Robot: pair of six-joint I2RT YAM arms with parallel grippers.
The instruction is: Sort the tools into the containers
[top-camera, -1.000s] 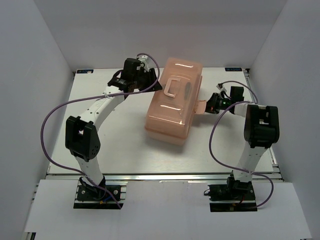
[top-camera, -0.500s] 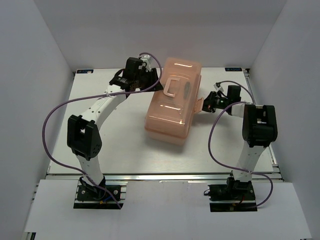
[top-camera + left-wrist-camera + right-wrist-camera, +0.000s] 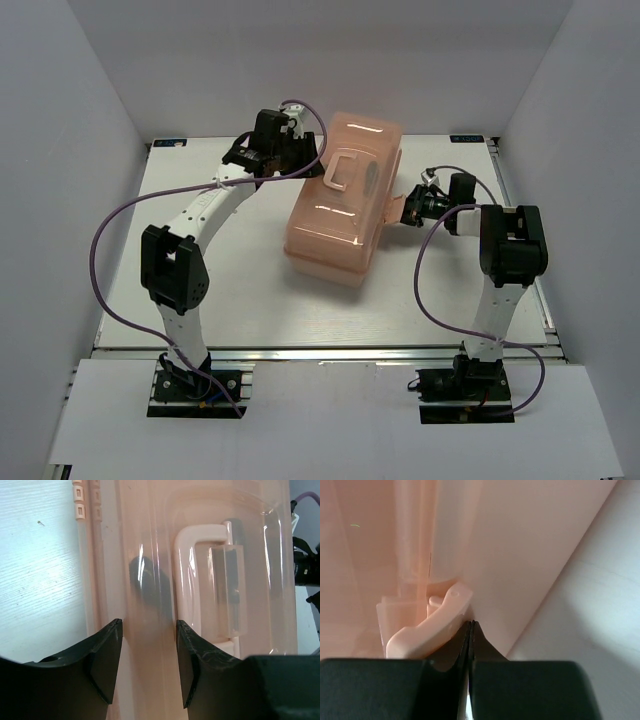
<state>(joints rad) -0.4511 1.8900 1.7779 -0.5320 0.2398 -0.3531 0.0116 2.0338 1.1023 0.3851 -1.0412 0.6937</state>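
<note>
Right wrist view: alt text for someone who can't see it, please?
The shut right hand has its tips at the edge of a pink latch on the toolbox wall, which fills most of the view. White table shows at right.

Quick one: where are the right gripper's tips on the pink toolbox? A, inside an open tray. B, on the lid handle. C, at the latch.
C: in the right wrist view the shut right gripper has its tips at the latch on the toolbox wall.
</note>
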